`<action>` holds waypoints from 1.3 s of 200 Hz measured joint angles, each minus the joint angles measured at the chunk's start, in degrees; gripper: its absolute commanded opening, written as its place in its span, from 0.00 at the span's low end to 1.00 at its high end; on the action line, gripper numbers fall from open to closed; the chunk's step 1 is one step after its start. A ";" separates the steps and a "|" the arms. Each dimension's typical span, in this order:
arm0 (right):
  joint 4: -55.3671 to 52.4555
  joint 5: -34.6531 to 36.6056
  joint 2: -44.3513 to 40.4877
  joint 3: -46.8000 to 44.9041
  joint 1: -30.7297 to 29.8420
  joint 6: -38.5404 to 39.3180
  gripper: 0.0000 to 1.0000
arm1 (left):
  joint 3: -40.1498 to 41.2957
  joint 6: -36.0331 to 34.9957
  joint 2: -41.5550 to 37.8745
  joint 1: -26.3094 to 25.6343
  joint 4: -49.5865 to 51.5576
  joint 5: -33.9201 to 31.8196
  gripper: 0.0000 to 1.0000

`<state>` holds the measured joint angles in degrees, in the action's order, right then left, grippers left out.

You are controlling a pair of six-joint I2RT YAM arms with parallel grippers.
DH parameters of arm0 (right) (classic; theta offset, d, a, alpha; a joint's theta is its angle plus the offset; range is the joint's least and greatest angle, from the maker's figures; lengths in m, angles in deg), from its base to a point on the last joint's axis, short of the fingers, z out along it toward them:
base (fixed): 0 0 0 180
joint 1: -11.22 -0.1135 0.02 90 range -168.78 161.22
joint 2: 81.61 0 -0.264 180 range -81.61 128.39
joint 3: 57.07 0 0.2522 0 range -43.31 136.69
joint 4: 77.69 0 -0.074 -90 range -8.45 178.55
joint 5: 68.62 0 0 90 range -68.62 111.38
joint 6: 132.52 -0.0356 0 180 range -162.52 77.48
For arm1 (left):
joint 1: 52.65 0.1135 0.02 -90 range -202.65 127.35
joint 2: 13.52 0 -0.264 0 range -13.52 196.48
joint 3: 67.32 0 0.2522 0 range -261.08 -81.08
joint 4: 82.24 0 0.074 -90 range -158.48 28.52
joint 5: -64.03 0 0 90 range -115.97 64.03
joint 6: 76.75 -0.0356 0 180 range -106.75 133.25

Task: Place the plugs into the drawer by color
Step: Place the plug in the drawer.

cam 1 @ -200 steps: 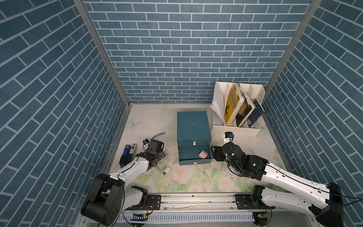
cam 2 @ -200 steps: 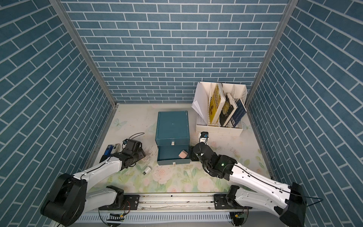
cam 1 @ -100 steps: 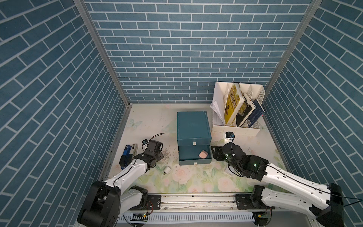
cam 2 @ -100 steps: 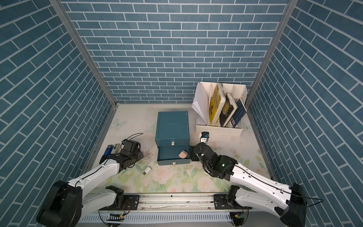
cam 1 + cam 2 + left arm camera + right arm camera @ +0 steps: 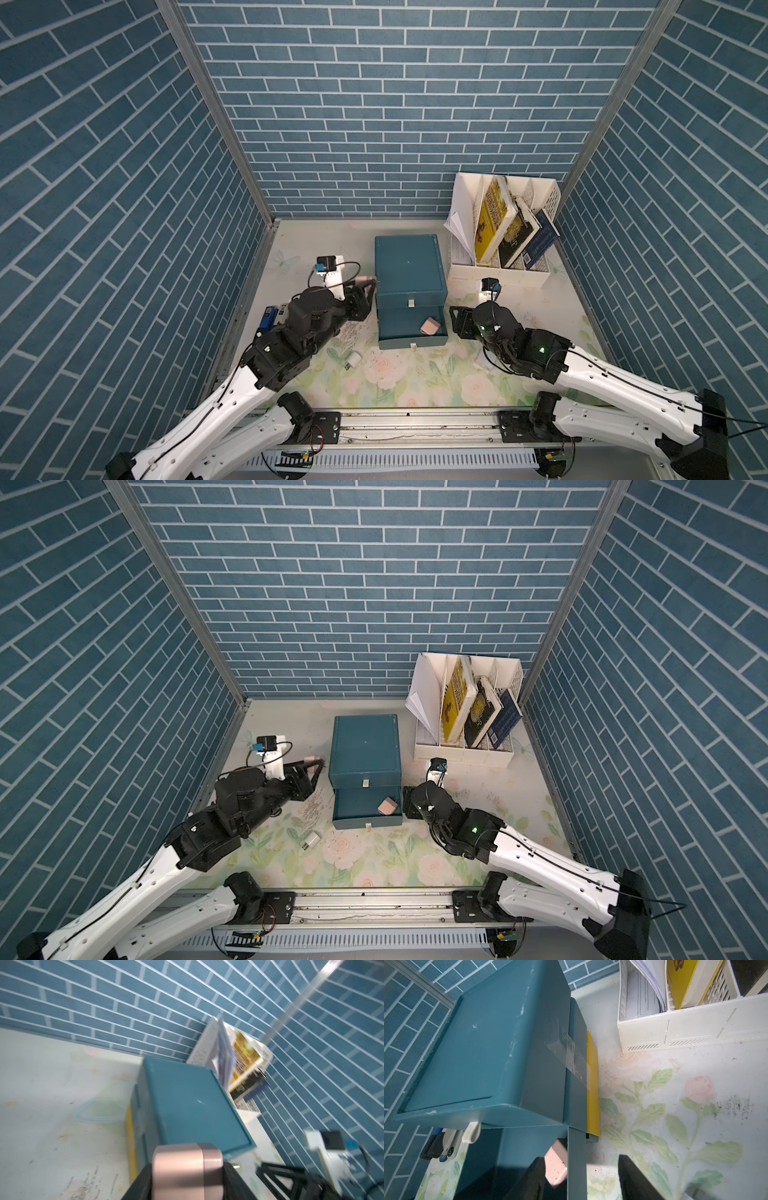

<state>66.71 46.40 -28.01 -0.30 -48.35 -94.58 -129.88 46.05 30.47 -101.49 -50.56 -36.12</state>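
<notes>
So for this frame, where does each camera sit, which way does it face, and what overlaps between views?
Top views: high at the front, looking down and back at both arms, the drawer, its open tier with a pink plug inside, and the book rack.
Left wrist: on the left arm beside the drawer, facing the back wall; left gripper shut on the held pink plug.
Right wrist: on the right arm, facing the drawer's right side; open right gripper at the tier's wall.
Shared: drawer and rack in all views.

Dark teal drawer (image 5: pixel 409 266), pale pink plugs (image 5: pixel 429 326), white plug (image 5: pixel 353 359), rose-patterned table (image 5: pixel 436 374), blue brick walls (image 5: pixel 374 104)
</notes>
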 measured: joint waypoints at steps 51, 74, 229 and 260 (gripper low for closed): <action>-0.20 0.28 -0.31 0.00 0.00 -0.26 0.59 | 1.51 -3.08 12.76 -16.04 -0.79 -0.66 0.17; -0.46 0.28 -0.48 0.00 0.00 -0.28 0.58 | 1.70 -2.99 18.25 -16.06 -0.70 -1.62 0.34; 0.52 -0.20 -1.60 -0.02 -9.44 2.05 0.69 | -14.64 -5.90 20.44 -11.47 2.47 -14.08 0.92; 2.08 1.55 1.05 -0.28 -18.78 2.45 0.66 | -17.31 -6.23 19.98 7.67 4.00 -4.52 0.85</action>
<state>68.78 47.95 -26.96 -0.59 -67.13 -92.13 -147.19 39.82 50.45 -93.82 -46.56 -40.64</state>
